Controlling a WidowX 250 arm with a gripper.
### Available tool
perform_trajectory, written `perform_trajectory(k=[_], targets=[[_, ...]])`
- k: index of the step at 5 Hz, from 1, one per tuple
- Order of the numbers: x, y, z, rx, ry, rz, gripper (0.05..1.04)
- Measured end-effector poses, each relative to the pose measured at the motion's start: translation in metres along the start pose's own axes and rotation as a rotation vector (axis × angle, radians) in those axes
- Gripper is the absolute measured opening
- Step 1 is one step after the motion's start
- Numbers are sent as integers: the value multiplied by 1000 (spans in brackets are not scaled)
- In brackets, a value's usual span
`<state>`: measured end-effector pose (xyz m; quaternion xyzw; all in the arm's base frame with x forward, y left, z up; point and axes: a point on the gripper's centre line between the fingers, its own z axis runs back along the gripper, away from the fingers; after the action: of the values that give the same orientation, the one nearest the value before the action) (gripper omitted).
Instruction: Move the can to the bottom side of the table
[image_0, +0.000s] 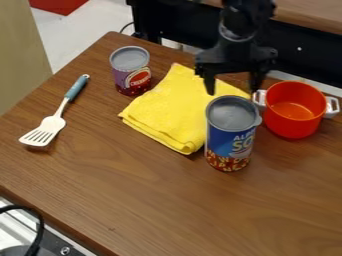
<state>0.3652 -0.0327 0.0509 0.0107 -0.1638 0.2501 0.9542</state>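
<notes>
Brown table (147, 200) beneath me, I hang my fingers (232, 92) parted near the right side of the yellow cloth (170, 107), likely to straddle the blue can (229, 140) standing upright beside that cloth.

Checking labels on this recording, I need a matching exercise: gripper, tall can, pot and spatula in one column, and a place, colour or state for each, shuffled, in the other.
Column 1
1. Gripper
2. Tall can
3. Pot
4. Spatula

Column 2
A. Orange-red, with pale handles
B. Lying flat, at the left of the view
C. Open, fingers pointing down
D. Standing upright, with blue on its label

Right pairs: 1-C; 2-D; 3-A; 4-B
</notes>
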Motion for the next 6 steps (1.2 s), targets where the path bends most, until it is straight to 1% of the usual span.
perform_trajectory(k=[1,2,3,4,5,6], targets=[[-6,-9,-7,17,43,-56,999],[-14,-5,-5,50,120,-114,999],[-22,0,-3,59,187,-183,999],[-36,11,-8,59,238,-258,999],[-47,19,-7,44,211,-309,999],[-63,27,-11,50,212,-371,999]])
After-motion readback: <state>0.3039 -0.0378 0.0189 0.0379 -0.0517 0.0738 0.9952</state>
